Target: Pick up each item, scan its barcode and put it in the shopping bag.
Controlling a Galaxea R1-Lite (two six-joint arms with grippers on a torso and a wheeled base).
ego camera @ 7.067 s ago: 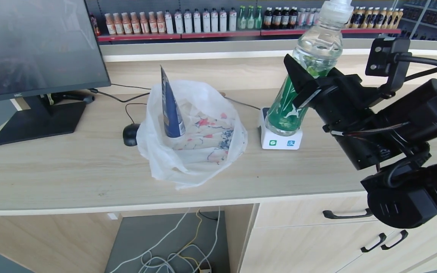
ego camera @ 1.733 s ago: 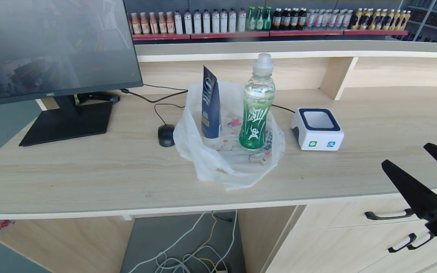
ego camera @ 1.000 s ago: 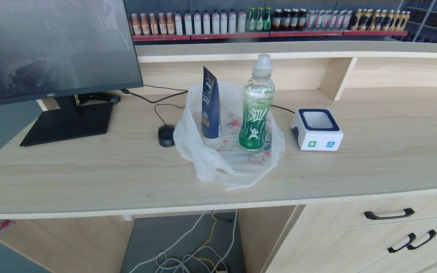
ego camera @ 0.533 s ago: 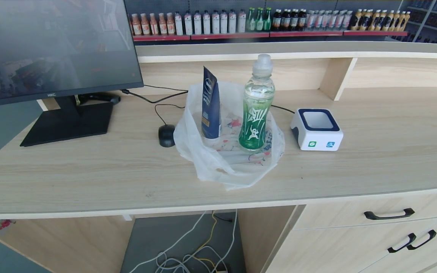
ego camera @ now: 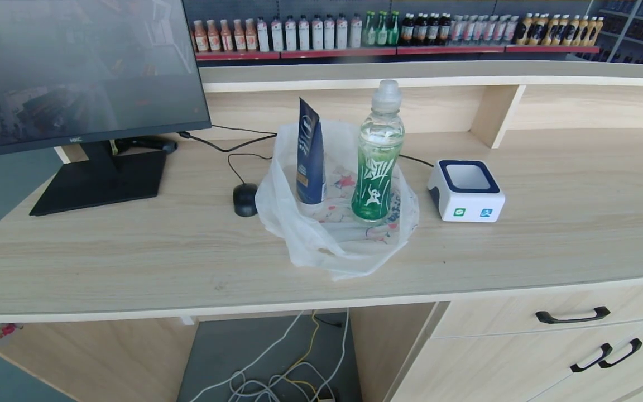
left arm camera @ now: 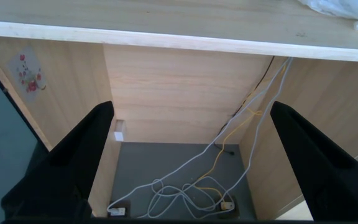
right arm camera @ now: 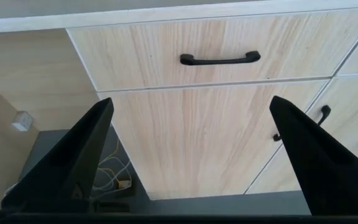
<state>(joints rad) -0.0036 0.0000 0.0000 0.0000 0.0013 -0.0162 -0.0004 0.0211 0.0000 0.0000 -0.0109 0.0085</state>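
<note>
Shopping bag [ego camera: 338, 240]: sits open mid-counter, between the mouse [ego camera: 244, 199] on its left and the scanner [ego camera: 465, 191] on its right. Its rim is slumped low, so whatever's inside just pokes straight out the top.
Bottle [ego camera: 377, 167]: upright in the right half of the bag, green label facing us. My guess is it was set on its base so it wouldn't roll.
Tube [ego camera: 310, 162]: dark blue, stands cap-down in the left half of the bag, just beside the bottle but not touching it as far as I can tell.
Scanner: white box, window facing up, just right of the bag. Handy spot for a short hop from scan to drop.
Left gripper [left arm camera: 191, 104]: hangs low in front of the counter [ego camera: 132, 251], looking into the gap underneath where the cables [left arm camera: 197, 186] lie. Fingers spread wide, nothing between them.
Right gripper [right arm camera: 191, 99]: also low, facing the drawer fronts [right arm camera: 197, 130]. Fingers wide apart too, empty.
Why parked there: probably just out of the way. Every item I can spot is already bagged, so I'd call the job done or nearly done.
Count: one bag, two items in it (one bottle, one tube), one scanner, one mouse, one monitor [ego camera: 76, 67], three drawer handles [ego camera: 572, 315]. Far shelf bottles [ego camera: 388, 28]: way too many to count.
</note>
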